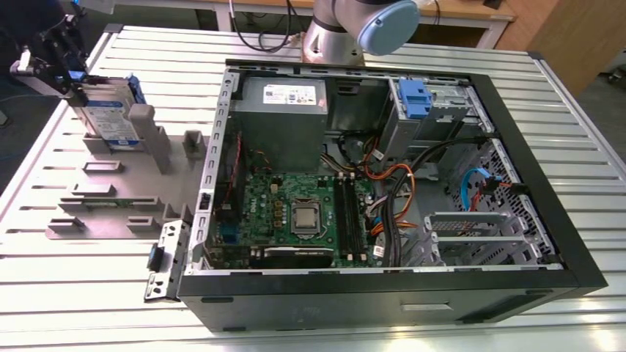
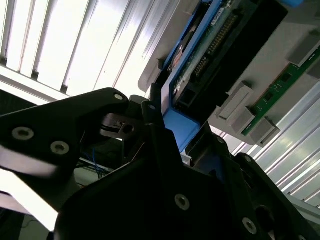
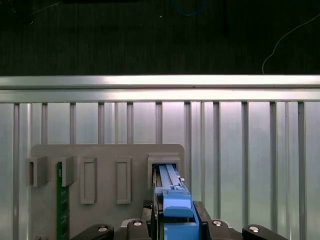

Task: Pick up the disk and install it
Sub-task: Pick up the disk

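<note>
While the flat silver-metal disk with its white-and-blue label and blue plastic carrier frame stands on edge in a slot of the grey plastic holder plate, at the upper left of the exterior view, we have the black 2-finger gripper set over its upper edge. The slot keeps the disk upright, which gives the fingers a narrow edge to take from above.

In the first wrist view the gripper is narrowly spread, with 1 finger on each side of the blue frame, not yet tight. We judge it still closing on the disk, which is not yet lifted out.

The black computer case lies on its side at the centre of the exterior view, open side up, so its metal drive cage at the upper right can be reached from above.
</note>
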Tool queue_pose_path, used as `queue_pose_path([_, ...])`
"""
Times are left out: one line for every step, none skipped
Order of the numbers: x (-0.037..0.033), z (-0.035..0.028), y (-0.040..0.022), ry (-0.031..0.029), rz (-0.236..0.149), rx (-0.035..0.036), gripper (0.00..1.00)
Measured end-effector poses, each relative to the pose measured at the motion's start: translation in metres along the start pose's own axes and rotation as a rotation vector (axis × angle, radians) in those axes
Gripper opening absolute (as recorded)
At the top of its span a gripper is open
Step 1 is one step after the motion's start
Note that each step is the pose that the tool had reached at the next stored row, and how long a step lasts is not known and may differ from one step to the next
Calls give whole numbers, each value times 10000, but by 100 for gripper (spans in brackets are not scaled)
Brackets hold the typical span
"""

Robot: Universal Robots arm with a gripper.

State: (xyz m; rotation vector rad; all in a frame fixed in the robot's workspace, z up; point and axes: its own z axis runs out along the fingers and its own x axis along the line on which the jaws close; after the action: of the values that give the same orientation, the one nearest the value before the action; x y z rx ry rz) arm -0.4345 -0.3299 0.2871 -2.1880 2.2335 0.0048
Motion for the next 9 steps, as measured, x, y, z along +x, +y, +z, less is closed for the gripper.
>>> queue_pose_path([1, 1, 0, -1, 0, 1, 44])
queue_pose_path([4, 1, 0, 0, 0, 2, 44])
queue_pose_path([11, 2, 0, 2, -1, 3, 44])
queue_pose_path([19, 1, -1, 5, -1, 2, 44])
queue_pose_path([27, 0, -1, 9, -1, 0, 44])
queue_pose_path([35, 0, -1, 13, 0, 2, 44])
queue_pose_path([43, 0, -1, 18, -1, 2, 44])
queue_pose_path([50, 0, -1, 24, 0, 2, 44])
queue_pose_path([55, 0, -1, 31, 0, 2, 44])
